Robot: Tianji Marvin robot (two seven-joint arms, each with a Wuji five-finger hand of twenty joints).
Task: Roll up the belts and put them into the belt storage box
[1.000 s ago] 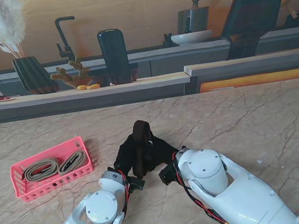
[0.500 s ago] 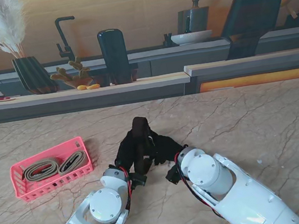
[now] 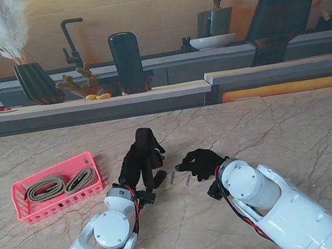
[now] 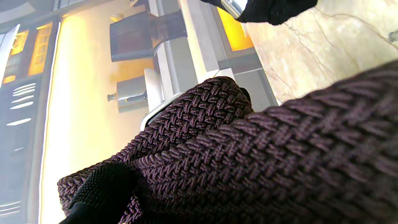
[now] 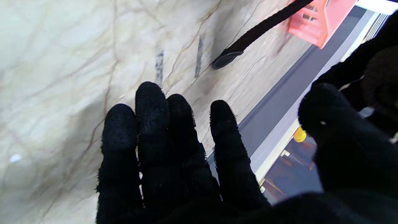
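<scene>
Standing on edge over the table centre, the dark woven belt (image 3: 146,145) is a loose coil pinched in the left hand (image 3: 136,167), right of the pink belt storage box (image 3: 57,187). It looks soft, light and springy, likely to unwind, so hold across the coil's flat sides. One strap end trails onto the marble table (image 3: 267,127). The right hand (image 3: 201,162) hovers apart, fingers spread, empty.
</scene>
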